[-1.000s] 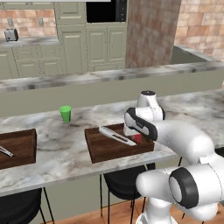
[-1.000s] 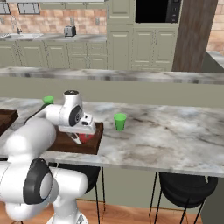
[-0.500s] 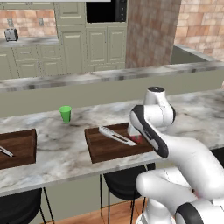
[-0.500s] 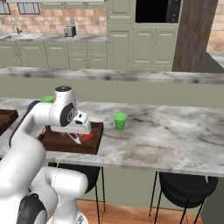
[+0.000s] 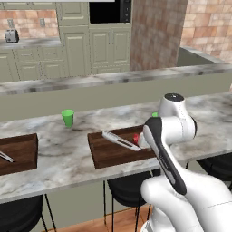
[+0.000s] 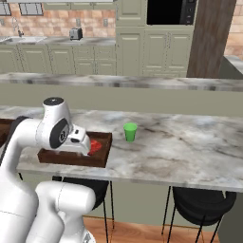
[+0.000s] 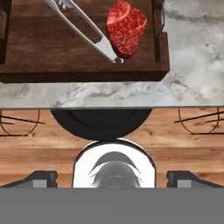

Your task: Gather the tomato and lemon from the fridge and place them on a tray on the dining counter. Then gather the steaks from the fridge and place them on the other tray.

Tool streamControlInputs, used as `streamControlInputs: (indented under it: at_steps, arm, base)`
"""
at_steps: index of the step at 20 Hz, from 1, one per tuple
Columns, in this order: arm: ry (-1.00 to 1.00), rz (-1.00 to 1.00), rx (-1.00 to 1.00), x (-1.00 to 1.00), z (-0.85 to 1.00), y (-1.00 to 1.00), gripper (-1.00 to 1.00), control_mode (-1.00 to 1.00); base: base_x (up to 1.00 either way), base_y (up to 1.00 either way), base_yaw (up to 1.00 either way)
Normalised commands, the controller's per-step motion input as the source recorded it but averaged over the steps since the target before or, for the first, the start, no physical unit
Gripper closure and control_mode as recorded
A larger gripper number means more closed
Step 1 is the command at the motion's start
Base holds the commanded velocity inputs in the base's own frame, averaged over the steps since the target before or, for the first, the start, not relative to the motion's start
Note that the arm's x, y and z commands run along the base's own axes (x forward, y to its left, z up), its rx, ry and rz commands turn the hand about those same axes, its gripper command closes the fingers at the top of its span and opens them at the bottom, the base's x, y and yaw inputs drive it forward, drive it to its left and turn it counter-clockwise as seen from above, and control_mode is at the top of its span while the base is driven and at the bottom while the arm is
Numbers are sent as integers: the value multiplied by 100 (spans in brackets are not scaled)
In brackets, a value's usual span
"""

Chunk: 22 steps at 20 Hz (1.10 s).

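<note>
Below the gripper [image 7: 112,180], whose two fingertips [image 7: 41,178] stand spread wide with nothing between them, lie a round black stool [image 7: 101,123] and the wood floor [image 7: 52,148]. Ahead of it runs the table [image 7: 192,61] edge, and on that a dark wooden tray [image 7: 52,48]. One steak [image 7: 126,27] lies on the tray, ahead of the gripper and slightly to one side, near the tray's end wall. Metal tongs [image 7: 83,28] lie slantwise across the tray, their tips touching the steak's near edge.

From the left base camera the arm covers part of the tray [image 5: 113,152], with the tongs [image 5: 120,140] and a sliver of red steak [image 5: 136,137] showing just beside the hand. A green cup [image 5: 68,118] stands on the table [image 5: 59,149] well beyond, and a second tray [image 5: 20,152] sits farther along. From the right base camera the steak [image 6: 95,146] lies in the tray [image 6: 102,151] just past the hand, with a green cup [image 6: 130,132] near it.
</note>
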Motion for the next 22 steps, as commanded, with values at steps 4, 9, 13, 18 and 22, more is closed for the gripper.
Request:
streamControlInputs:
  at_steps: [4, 9, 13, 18, 22]
  arm:
    - [-2, 0, 0, -55, 23, 7, -100, -100]
    - [-1, 0, 0, -44, 32, 1, -100, -100]
    - [-4, 0, 0, -38, 34, -14, -100, -100]
    - [-12, 0, 2, -65, 16, -20, -100, -100]
    - [-12, 0, 3, -74, 6, -12, -100, -100]
  base:
    - [0, 0, 0]
    - [0, 0, 0]
    - [0, 0, 0]
    - [0, 0, 0]
    - [0, 0, 0]
